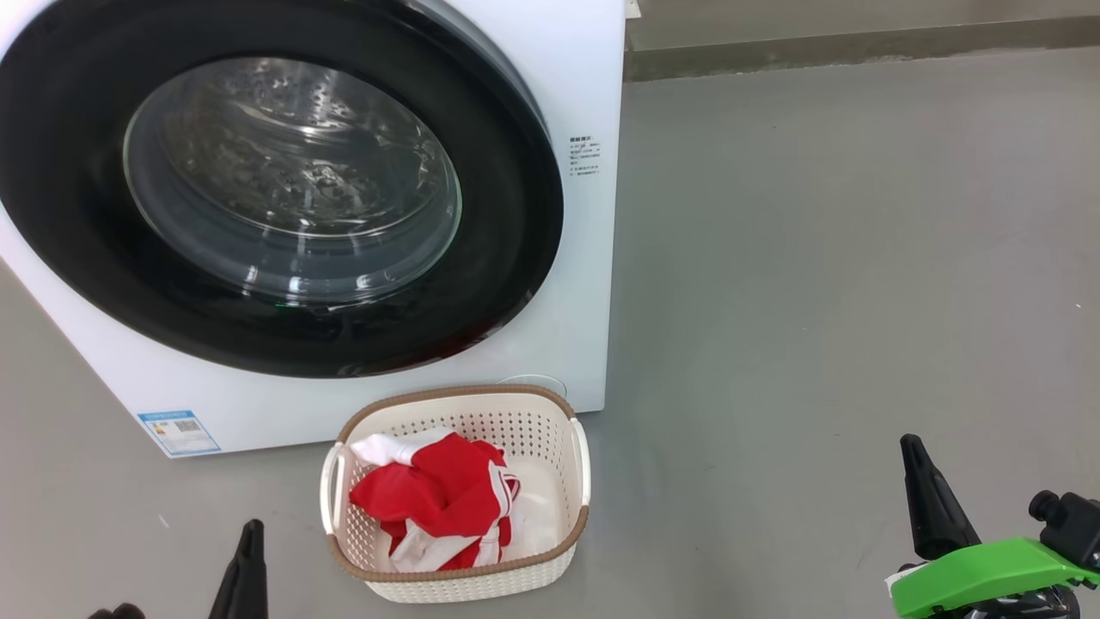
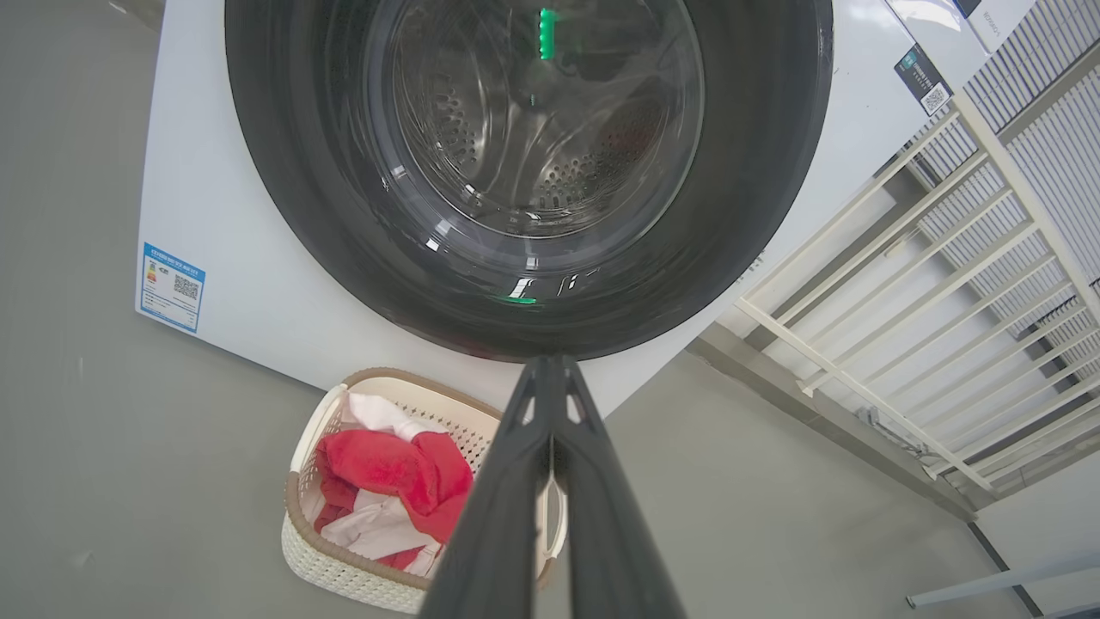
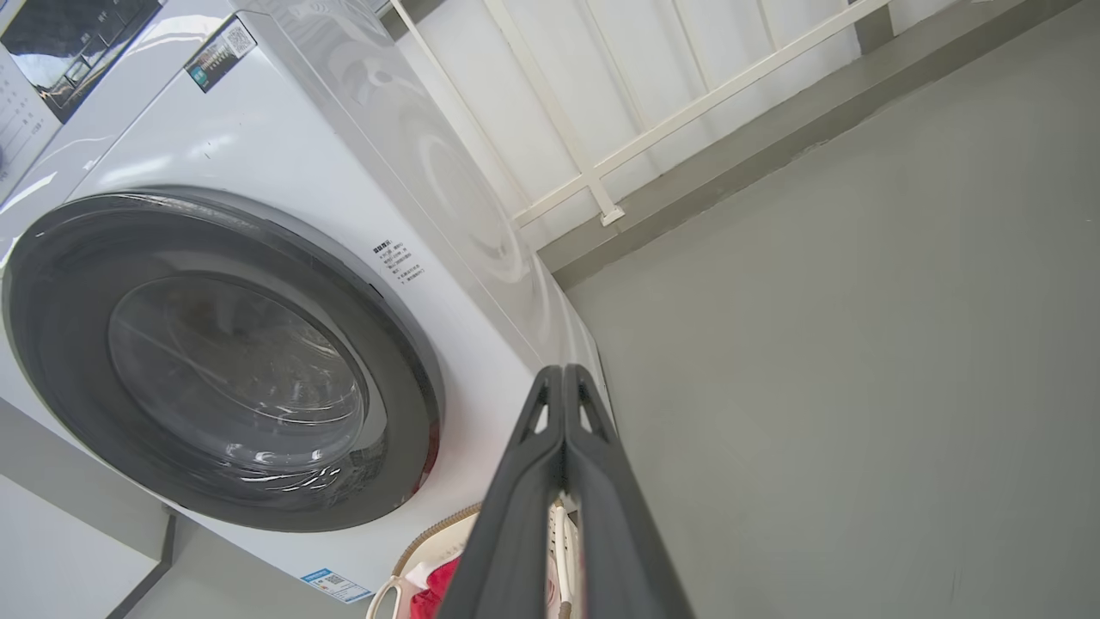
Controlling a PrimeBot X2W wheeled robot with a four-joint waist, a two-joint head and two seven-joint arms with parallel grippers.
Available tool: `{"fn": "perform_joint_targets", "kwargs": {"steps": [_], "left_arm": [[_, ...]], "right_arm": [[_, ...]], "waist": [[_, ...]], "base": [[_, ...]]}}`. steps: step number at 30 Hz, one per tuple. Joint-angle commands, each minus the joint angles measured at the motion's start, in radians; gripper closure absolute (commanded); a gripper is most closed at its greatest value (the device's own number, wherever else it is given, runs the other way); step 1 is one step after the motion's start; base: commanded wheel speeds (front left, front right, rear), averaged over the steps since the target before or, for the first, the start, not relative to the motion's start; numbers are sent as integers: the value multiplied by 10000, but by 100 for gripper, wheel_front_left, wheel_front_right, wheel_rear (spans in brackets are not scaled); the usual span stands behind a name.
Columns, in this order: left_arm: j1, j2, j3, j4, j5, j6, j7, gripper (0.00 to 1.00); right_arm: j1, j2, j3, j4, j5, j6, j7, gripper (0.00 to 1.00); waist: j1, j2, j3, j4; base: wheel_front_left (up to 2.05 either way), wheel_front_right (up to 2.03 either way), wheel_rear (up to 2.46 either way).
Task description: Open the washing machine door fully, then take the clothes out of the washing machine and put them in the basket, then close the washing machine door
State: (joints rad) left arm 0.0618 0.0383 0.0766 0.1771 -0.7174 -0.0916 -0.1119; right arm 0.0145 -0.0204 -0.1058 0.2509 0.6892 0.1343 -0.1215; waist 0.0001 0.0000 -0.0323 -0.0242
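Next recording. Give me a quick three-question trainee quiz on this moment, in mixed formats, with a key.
1. True or false: the washing machine door stands wide open.
2. Where are the clothes? A) in the drum B) in the basket C) on the floor
3. Fill in: the left gripper and the right gripper are both ____, holding nothing.
Key: 1 false, the washing machine door is closed; 2 B; 3 shut.

I see the round washing machine door [image 1: 77, 215], its rim glossy black and its glass clear and shiny, on the smooth white boxy washing machine [image 1: 589, 301]. The cream perforated plastic basket [image 1: 524, 430] holds soft red cloth clothes [image 1: 438, 490]. The grey floor [image 1: 816, 258] looks matt.
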Motion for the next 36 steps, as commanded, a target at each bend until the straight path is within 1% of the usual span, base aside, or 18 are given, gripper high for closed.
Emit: {"fn": "perform_joint_targets", "kwargs": {"steps": [1, 20, 36], "left_arm": [[-448, 101, 161, -179, -272, -127, 85, 100], [-746, 105, 213, 27, -2325, -190, 602, 100], [-1028, 110, 261, 221, -4273, -250, 1091, 100]], "right_arm": [[-552, -153, 30, -239, 284, -14, 81, 100], [-712, -187, 3, -197, 2403, -20, 620, 100], [-864, -220, -22, -157, 4412, -24, 1131, 100]], "waist": [[-1, 0, 6, 5], [-1, 0, 89, 61], [-1, 0, 167, 114]], "base": [[0, 0, 0], [0, 0, 0], [0, 0, 0]]}}
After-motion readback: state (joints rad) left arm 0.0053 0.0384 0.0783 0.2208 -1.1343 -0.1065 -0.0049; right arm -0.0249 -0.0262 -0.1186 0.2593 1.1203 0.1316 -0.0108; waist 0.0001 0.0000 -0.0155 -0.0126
